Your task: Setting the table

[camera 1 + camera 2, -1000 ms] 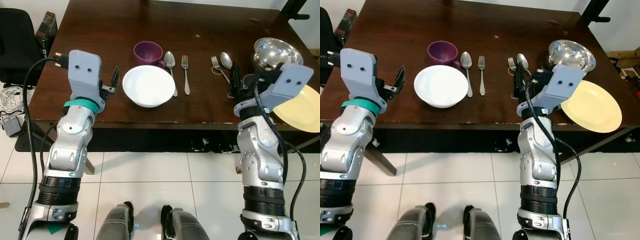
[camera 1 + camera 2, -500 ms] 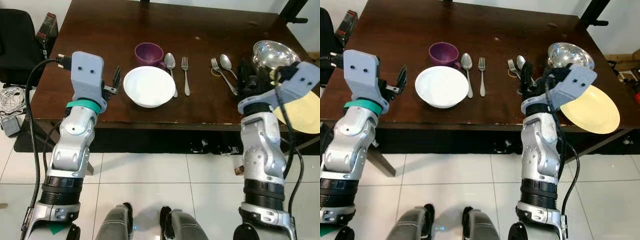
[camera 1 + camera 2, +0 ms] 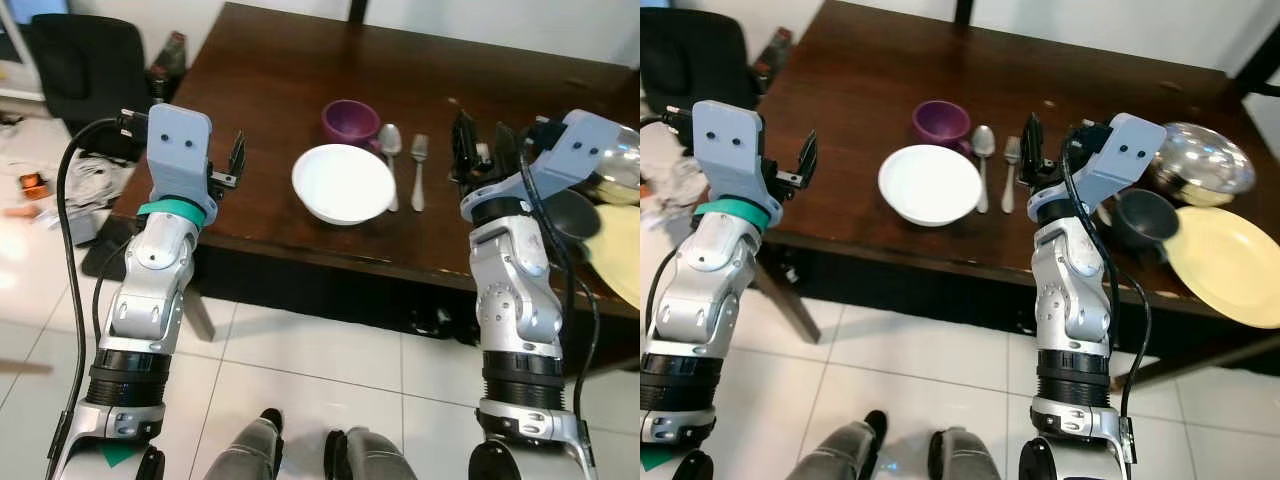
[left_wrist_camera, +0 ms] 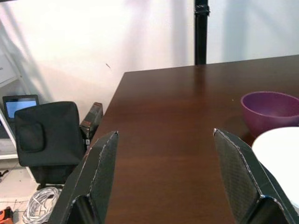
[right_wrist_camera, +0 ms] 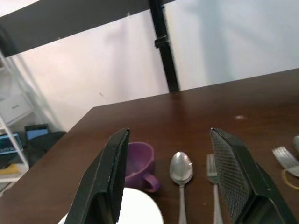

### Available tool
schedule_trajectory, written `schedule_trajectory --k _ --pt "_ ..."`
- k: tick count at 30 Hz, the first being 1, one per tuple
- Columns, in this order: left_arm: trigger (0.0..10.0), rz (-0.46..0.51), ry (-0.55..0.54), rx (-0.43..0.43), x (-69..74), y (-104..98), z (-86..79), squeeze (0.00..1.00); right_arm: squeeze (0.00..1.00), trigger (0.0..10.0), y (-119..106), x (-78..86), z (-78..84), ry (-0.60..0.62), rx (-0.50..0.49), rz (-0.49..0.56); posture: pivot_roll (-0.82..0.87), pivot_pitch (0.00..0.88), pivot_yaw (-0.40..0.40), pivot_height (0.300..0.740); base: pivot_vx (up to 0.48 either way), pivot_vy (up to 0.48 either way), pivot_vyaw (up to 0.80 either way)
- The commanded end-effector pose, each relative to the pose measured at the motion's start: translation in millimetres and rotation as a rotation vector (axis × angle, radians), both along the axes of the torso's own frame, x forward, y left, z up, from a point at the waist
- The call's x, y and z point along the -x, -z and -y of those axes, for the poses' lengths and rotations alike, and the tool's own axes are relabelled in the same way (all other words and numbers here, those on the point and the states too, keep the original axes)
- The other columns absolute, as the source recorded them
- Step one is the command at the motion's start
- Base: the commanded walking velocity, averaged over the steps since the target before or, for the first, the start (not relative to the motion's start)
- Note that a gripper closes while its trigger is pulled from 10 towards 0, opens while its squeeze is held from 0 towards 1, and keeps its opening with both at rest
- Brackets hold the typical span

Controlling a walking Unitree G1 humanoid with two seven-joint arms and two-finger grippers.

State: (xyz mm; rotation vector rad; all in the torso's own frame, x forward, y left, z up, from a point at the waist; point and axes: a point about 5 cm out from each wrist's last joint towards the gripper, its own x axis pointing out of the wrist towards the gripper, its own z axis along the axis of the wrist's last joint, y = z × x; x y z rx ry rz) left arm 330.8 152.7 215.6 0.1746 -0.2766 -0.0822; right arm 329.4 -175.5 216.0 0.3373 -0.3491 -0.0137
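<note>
White bowl [image 3: 930, 184] sits near desk [image 3: 860, 70] front edge – use it as landmark. Purple cup [image 3: 942, 122] touching/just behind bowl; spoon [image 3: 983, 150] + fork [image 3: 1009, 165] just right of it. Further right: dark bowl [image 3: 1143, 218], steel bowl [image 3: 1202, 163], yellow plate [image 3: 1230, 265] overhanging desk edge.

Left end effector [image 3: 236, 160] fingers spread, empty, hovering left of bowl. Right end effector [image 3: 478, 148] also spread wide & empty, right of fork, above desk.

Likely next: turn left, away from place settings. Tip: come down low, straddle the handle squarely, close slowly – flat steel slips on wood. Keep clear of fork beside spoon
</note>
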Motion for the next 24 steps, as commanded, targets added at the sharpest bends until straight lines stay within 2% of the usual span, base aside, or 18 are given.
schedule_trajectory --k 1,10,24 --pt "10.0 -0.014 0.013 -0.012 -0.8 3.6 1.4 0.00 0.00 10.0 5.7 3.1 3.9 0.021 -0.005 -0.021 0.07 0.049 -0.009 0.740 0.000 0.000 0.79" --pt "10.0 -0.023 0.031 -0.011 -3.6 3.7 7.9 0.00 0.00 10.0 8.9 6.9 6.6 0.034 -0.002 -0.029 0.07 0.067 0.002 0.740 0.000 0.000 0.79" --pt "10.0 -0.039 0.016 -0.012 -4.1 4.7 5.3 0.00 0.00 10.0 10.5 7.7 0.7 0.020 -0.011 -0.034 0.08 0.082 0.000 0.740 0.000 0.000 0.79"
